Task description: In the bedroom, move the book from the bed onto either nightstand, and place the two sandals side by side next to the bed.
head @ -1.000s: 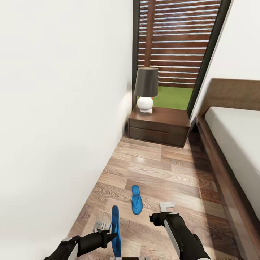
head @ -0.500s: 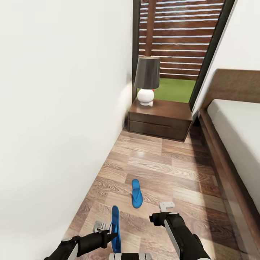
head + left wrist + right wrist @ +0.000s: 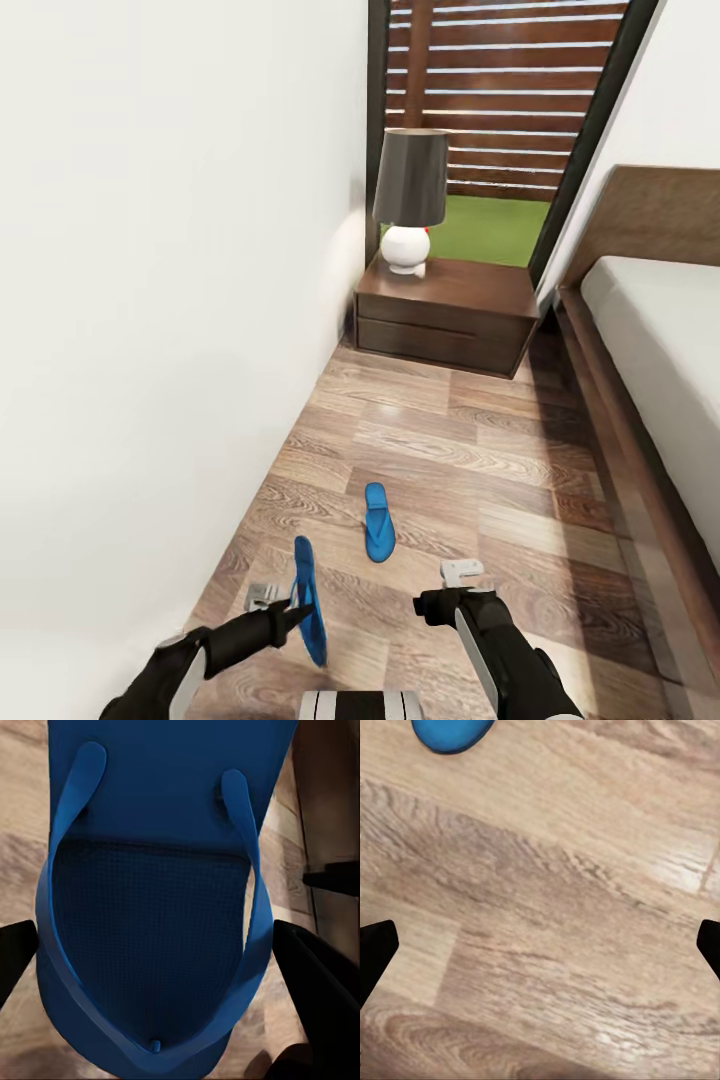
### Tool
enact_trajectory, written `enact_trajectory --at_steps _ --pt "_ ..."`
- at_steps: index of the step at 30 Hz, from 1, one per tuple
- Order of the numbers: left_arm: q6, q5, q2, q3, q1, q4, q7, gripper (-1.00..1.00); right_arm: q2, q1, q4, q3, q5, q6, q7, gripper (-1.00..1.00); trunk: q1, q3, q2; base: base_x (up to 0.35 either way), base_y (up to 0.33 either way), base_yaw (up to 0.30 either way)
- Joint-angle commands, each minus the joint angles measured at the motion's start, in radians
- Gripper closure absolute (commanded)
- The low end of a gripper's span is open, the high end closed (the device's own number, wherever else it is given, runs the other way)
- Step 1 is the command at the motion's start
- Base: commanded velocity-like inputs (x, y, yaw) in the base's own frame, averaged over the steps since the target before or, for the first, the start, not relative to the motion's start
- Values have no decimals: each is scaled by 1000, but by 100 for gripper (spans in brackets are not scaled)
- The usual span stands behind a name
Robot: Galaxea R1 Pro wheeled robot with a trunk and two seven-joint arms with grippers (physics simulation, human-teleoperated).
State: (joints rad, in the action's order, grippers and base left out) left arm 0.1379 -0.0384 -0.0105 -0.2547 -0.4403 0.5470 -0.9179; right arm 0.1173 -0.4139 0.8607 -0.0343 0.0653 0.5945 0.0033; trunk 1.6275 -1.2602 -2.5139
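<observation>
Blue rubber fills my left wrist camera: the sandal I hold has a thin flat sole with a fine dotted grain and two smooth straps meeting at a toe peg. My left gripper is clamped on it, a dark finger at each edge of the sole, and in the head view this held sandal stands on edge above the floor. The other sandal lies flat on the planks, strap side up, just beyond the held one and toward the nightstand. My right gripper hangs over bare floor beside that flat sandal with its fingers spread and nothing between them; its wrist camera catches the sandal's rounded blue end at the picture's edge.

Wood-grain planks in warm brown cover the floor, with a soft sheen. The nightstand is a glossy dark-brown box with two drawers, set in the corner against the white wall. A lamp with a dark tapered shade and a round white base stands on it. Behind the nightstand a tall black-framed window shows slatted fence and grass. The bed, a dark wooden frame with flat headboard and plain white mattress, runs alongside the nightstand.
</observation>
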Motion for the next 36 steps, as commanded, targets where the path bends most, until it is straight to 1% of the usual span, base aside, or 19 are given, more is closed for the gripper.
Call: enact_trajectory --at_steps 1,2,4,5,6,7,8,9,13,18,36 --pt "26 20 1 -5 0 31 -8 100 0 0 1 -1 5 6 0 -100 0 -1 0 0 0 0" --pt "49 44 3 -6 0 57 -8 100 0 0 1 -2 2 5 0 -100 0 -1 0 0 0 0" --pt "86 84 22 -7 0 99 -8 100 0 0 1 -1 0 5 0 -100 0 -1 0 0 0 0" --pt "96 100 31 -7 0 110 -8 100 0 0 1 -1 -1 6 0 -100 0 -1 0 0 0 0" --pt "104 122 47 -11 0 119 -9 100 0 0 1 -1 -2 6 0 -100 0 -1 0 0 0 0" --pt "109 143 61 -21 0 124 -9 100 0 0 1 -1 -2 6 0 -100 0 -1 0 0 0 0" --pt "111 160 70 -31 0 125 -8 100 0 0 1 -1 -2 5 0 -100 0 -1 0 0 0 0" --pt "112 166 73 -37 0 125 -8 100 0 0 1 -2 -2 6 0 -100 0 -1 0 0 0 0" --pt "111 176 78 -44 1 112 -3 100 0 0 1 -1 -2 6 0 -100 0 -1 0 0 0 0" --pt "109 178 77 -44 2 87 3 100 0 0 1 -2 -2 6 0 -100 2 -20 -1 0 0 0" --pt "109 178 75 -44 2 83 4 100 -1 0 2 -1 -2 6 0 -100 10 -90 -6 0 0 0"
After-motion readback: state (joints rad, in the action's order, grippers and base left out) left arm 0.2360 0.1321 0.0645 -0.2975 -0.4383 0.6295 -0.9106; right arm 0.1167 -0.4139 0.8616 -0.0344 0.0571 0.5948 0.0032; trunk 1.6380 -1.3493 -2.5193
